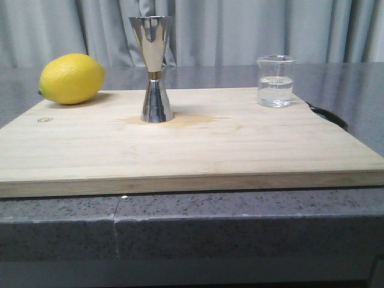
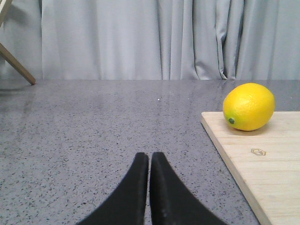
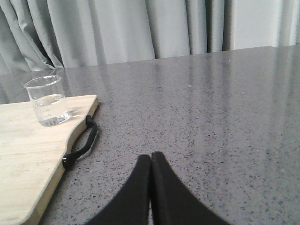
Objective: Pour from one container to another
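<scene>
A small clear glass beaker with clear liquid stands upright at the back right of the wooden cutting board; it also shows in the right wrist view as the beaker. The tall steel jigger stands upright mid-board, left of the beaker. My left gripper is shut and empty over the grey counter, left of the board. My right gripper is shut and empty over the counter, right of the board. Neither gripper appears in the front view.
A yellow lemon lies at the board's back left corner, also seen as the lemon. A black strap handle hangs off the board's right edge. Grey curtains close the back. A wooden leg stands far left.
</scene>
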{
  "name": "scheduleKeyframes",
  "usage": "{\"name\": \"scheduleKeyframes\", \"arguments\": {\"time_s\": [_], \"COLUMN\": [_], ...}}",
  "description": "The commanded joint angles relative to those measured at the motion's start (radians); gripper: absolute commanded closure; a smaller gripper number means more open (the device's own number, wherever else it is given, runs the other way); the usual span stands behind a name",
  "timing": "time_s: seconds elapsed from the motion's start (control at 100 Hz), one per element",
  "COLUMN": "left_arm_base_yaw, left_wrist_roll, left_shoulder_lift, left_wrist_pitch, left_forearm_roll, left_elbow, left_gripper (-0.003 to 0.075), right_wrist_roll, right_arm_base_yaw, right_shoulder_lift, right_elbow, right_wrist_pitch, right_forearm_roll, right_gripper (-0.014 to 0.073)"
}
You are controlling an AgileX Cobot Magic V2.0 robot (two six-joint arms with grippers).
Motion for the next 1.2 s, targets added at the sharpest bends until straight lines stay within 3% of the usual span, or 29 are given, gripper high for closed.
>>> {"name": "scheduleKeyframes", "arguments": {"time_s": [0.0, 0.8, 0.97, 1.19], "left_arm_base_yaw": [0.005, 0.005, 0.003, 0.003], "left_wrist_roll": [-0.010, -0.010, -0.010, -0.010], "left_shoulder_lift": [-0.025, -0.025, -0.025, 0.004], "left_wrist_pitch": [-0.082, -0.120, -0.158, 0.006], "left_forearm_roll": [-0.006, -0.006, -0.016, -0.051], "left_elbow": [0.012, 0.012, -0.004, -0.145], "left_gripper": [0.0739, 0.0739, 0.0739, 0.0739], "right_wrist_roll": [-0.003, -0.003, -0.003, -0.003], "right_arm_base_yaw": [-0.006, -0.006, -0.006, -0.006], "right_shoulder_lift": [-0.017, -0.017, -0.017, 0.011], "right_elbow": [0.025, 0.025, 0.020, -0.115], "right_wrist_pitch": [-0.076, -0.093, -0.171, -0.053], "right_forearm_roll": [-0.002, -0.002, -0.002, -0.002], "right_gripper": [0.0664, 0.0664, 0.0664, 0.0664]}}
